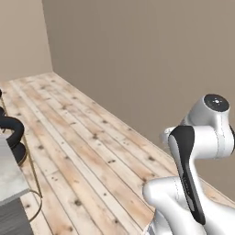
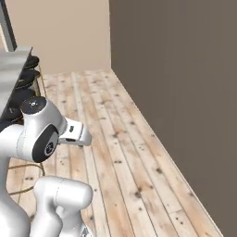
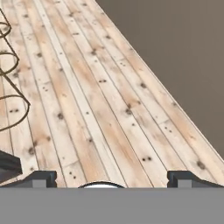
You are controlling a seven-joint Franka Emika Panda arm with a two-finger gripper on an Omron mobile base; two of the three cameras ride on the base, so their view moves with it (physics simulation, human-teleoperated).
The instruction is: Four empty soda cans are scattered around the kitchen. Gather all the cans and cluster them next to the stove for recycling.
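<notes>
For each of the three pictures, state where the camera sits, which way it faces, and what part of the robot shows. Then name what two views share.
Left base view: behind the arm on its left, facing forward and down over plank floor to the beige wall; arm at lower right, bar stools by the counter.
Right base view: behind on the right; arm at lower left.
Hand view: on the hand, looking along the open gripper at the floor; fingertips at bottom.
Shared: both base views show the same floor, wall, stools and counter.

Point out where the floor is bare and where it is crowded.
Bare: the plank floor from the beige wall across to the stools. Crowded: the strip by the black stools with wire legs beside the marble counter.
</notes>
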